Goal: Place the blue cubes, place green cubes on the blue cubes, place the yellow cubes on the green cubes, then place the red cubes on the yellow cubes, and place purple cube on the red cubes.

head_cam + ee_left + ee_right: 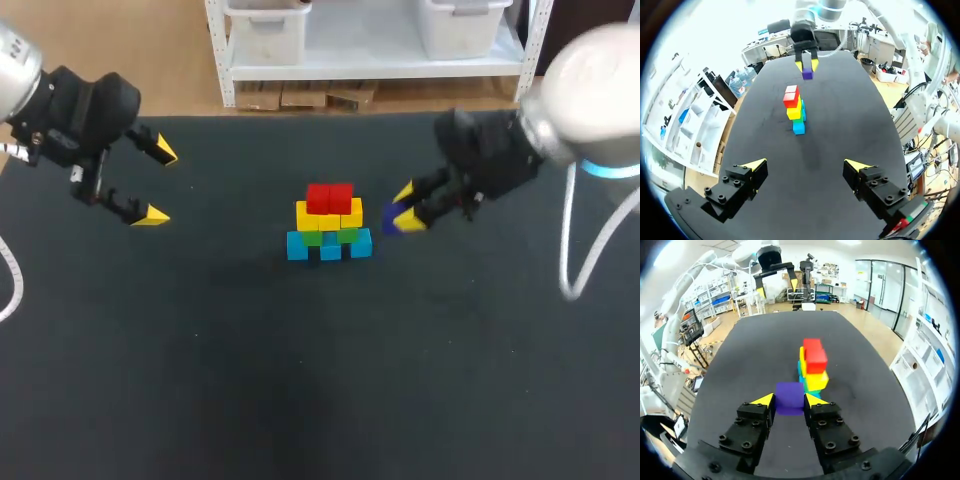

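Pinches the purple cube (789, 395) in the right gripper (790, 400), with red cubes (814, 354) just ahead awaiting their cap; holds the left gripper (806, 164) wide, empty, well back for clearance.

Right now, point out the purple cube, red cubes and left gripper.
purple cube (789, 395), right wrist view, middle of its top face.
red cubes (329, 198), head view, where the pair's front faces meet.
left gripper (806, 163), left wrist view, midway between its open yellow tips.
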Robot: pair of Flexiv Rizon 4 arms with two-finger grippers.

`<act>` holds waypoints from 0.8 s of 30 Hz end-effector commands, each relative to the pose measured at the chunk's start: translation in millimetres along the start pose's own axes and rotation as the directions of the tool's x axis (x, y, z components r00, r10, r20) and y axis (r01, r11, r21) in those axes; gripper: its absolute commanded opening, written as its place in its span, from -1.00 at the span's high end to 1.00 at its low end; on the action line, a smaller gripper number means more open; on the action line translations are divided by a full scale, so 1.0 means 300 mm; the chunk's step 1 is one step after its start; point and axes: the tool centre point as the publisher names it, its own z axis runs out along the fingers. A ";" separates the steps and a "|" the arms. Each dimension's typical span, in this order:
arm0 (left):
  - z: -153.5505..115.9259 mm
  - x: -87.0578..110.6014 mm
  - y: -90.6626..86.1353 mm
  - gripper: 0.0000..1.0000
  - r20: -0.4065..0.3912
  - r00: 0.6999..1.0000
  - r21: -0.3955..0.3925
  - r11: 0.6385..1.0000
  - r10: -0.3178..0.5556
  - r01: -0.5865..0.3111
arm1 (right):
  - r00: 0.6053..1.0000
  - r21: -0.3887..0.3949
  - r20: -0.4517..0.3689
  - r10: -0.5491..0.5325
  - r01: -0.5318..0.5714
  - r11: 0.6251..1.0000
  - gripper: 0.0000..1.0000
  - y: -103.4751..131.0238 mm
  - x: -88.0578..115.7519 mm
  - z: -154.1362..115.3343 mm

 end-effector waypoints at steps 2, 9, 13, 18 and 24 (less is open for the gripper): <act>-0.001 0.007 -0.003 -1.00 0.006 1.000 -0.003 1.000 0.005 -0.005 | 0.999 -0.045 -0.016 -0.028 0.027 0.999 1.00 -0.056 -0.087 -0.055; -0.001 0.007 -0.003 -1.00 0.006 1.000 -0.003 1.000 0.005 -0.005 | 0.999 -0.031 0.028 -0.044 0.045 0.999 1.00 -0.081 -0.152 -0.022; -0.001 0.007 -0.003 -1.00 0.006 1.000 -0.003 1.000 0.005 -0.005 | 0.998 -0.034 0.035 -0.051 0.052 0.998 1.00 -0.092 -0.175 0.016; -0.001 0.007 -0.003 -1.00 0.006 1.000 -0.003 1.000 0.005 -0.005 | 0.998 -0.026 0.042 -0.050 0.051 0.998 1.00 -0.105 -0.196 0.053; -0.001 0.007 -0.003 -1.00 0.006 1.000 -0.003 1.000 0.005 -0.005 | 0.998 -0.025 0.038 -0.045 0.046 0.999 1.00 -0.102 -0.224 0.087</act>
